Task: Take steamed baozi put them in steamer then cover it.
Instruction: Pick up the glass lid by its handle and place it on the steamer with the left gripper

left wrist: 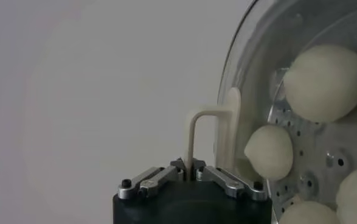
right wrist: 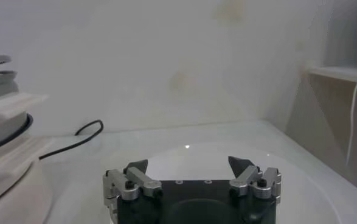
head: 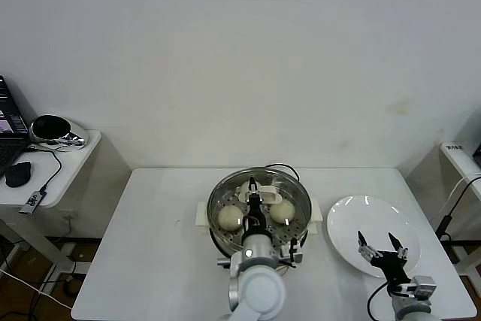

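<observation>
The steamer (head: 201,214) stands at the table's middle, with the clear glass cover (head: 231,189) lying over it. My left gripper (head: 253,187) is above it, shut on the cover's cream-white handle (left wrist: 204,129). Through the glass I see steamed baozi (head: 229,218) on the perforated tray; the left wrist view shows several baozi (left wrist: 324,82). My right gripper (head: 382,249) is open and empty, hovering over the white plate (head: 353,219). It also shows in the right wrist view (right wrist: 189,163).
The plate (right wrist: 227,155) lies bare to the right of the steamer (right wrist: 2,152). A black cord (right wrist: 84,131) runs behind the pot. A side table (head: 52,163) with a mouse and devices stands at the left, and a shelf edge (head: 458,152) at the right.
</observation>
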